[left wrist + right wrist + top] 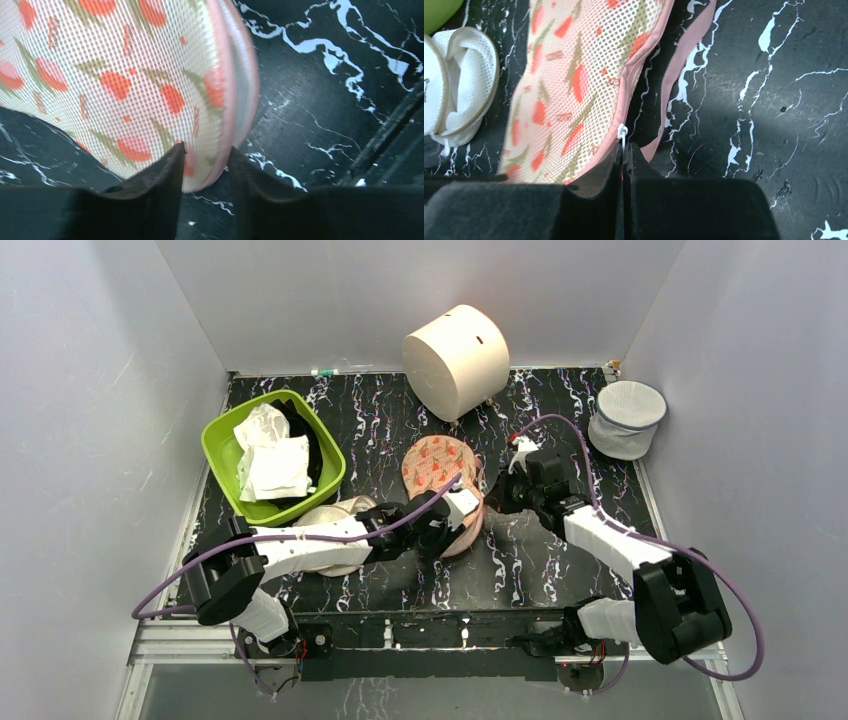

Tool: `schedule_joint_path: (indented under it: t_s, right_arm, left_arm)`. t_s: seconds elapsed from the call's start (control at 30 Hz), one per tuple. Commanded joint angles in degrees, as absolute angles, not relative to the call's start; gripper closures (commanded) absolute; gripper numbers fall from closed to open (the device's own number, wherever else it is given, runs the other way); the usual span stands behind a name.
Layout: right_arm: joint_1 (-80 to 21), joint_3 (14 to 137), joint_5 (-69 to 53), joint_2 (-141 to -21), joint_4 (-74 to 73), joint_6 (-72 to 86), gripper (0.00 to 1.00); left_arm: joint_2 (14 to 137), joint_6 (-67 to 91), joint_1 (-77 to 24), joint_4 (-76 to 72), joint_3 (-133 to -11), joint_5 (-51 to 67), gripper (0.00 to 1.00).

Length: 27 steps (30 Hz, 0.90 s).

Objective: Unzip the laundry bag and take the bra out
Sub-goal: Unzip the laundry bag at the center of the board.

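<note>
The laundry bag (125,75) has its rim between the left hand's open fingers.

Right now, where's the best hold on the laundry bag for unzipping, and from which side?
The white zipper pull on the pink rim of the laundry bag. It is a thin tab sticking out of the seam, so pinch it flat from outside the rim, as the right tool does. The left tool is open around the rim.

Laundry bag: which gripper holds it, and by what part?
The right gripper. The left gripper is open around the laundry bag's zippered rim; the right gripper is shut on the white zipper pull.
</note>
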<state>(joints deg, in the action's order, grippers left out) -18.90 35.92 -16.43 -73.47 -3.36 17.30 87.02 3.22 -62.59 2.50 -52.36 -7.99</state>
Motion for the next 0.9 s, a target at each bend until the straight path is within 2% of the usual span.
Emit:
schedule_joint_path:
  t_s: [0.0,0.07,0.2,0.67,0.77,0.87]
  right_arm:
    - [-22.22,32.96,-16.13,-66.74,-3.21,18.9,1.0]
    - [-24.04,30.84,-15.65,-63.61,-3.21,21.09,1.0]
    - [-25.16,27.25,-15.45,-57.55,-2.3,24.8,1.0]
    - [-25.62,26.19,-16.88,-53.15,-3.3,26.1,1.0]
    - [-25.73,26.1,-16.94,-52.86,-3.32,26.1,1.0]
    - [-25.73,26.18,-16.02,-52.18,-3.96,25.83,1.0]
  left_arm:
    - [85.28,4.48,-62.67,6.34,-53.54,-3.61,0.56]
    - [85.92,4.57,-62.67,6.53,-55.64,-2.47,0.47]
    - [88.08,4.9,-62.67,6.34,-59.95,-0.06,0.38]
    - [99.37,4.75,-62.67,10.15,-70.47,-4.47,0.39]
    - [100.8,4.47,-62.67,11.22,-71.16,-7.73,0.45]
    - [100.52,3.84,-62.67,11.93,-70.47,-11.1,0.62]
